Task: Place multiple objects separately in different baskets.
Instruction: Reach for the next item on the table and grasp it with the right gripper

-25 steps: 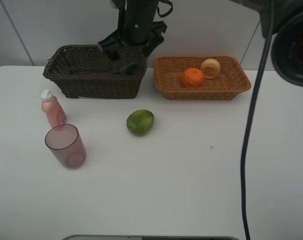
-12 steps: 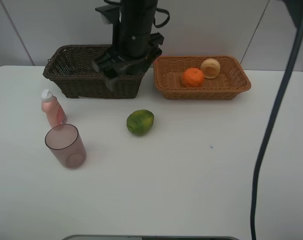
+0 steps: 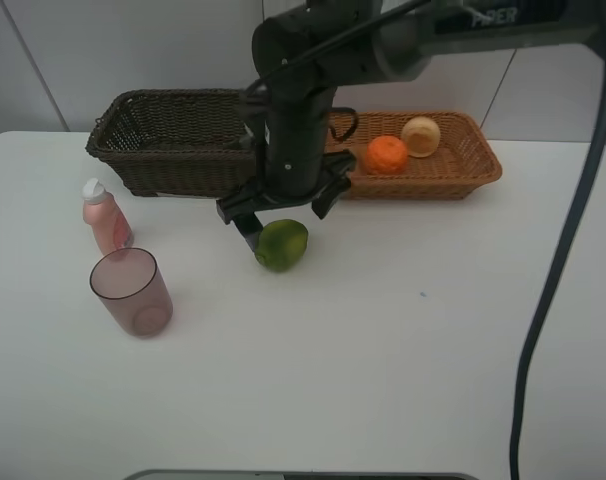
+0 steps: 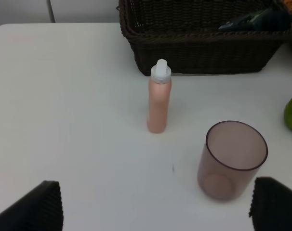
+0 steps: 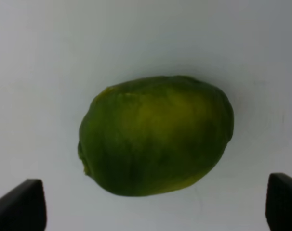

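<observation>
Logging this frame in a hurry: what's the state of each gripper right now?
Left gripper: open, holding nothing.
Right gripper: open, poised over the green fruit, not closed on it.

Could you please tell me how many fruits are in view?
3: orange and peach in the tan basket, green fruit on the table; the dark basket may hide more.

- Bright, even light falls across the white table, soft everywhere.
- A faint shadow hugs the green fruit in the right wrist view, its edges slightly soft.
- The dark cable on the right is blurred.
</observation>
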Available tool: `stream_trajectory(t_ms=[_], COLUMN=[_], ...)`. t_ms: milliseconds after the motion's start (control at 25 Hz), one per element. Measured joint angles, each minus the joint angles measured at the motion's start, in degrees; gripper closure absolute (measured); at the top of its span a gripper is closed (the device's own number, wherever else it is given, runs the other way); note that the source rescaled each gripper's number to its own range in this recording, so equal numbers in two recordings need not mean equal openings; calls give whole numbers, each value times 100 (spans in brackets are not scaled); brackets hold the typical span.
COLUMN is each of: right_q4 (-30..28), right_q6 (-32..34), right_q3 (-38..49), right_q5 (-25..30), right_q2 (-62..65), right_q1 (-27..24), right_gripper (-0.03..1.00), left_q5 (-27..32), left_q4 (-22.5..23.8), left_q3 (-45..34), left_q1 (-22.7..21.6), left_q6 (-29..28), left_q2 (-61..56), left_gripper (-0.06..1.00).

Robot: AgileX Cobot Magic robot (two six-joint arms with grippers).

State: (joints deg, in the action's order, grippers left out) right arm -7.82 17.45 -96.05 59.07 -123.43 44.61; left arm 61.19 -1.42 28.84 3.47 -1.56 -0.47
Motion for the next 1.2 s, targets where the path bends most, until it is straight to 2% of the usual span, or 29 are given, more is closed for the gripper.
stream_trajectory(t_ms=[240,600,1200], right_q4=[-275,-214,-280], right_q6=[189,116,116], right_q3=[79,79,97], right_q5=[-391,-747,-996], right_q2=[5,-207,-533], right_q1=[21,27,32], right_gripper=[5,5,5], left_q5=[0,0,0], left_q4=[0,0,0], left_q3=[0,0,0], left_q1=[0,0,0], left_q6=[0,0,0], left_q2=[0,0,0], left_gripper=[-6,-6,-6])
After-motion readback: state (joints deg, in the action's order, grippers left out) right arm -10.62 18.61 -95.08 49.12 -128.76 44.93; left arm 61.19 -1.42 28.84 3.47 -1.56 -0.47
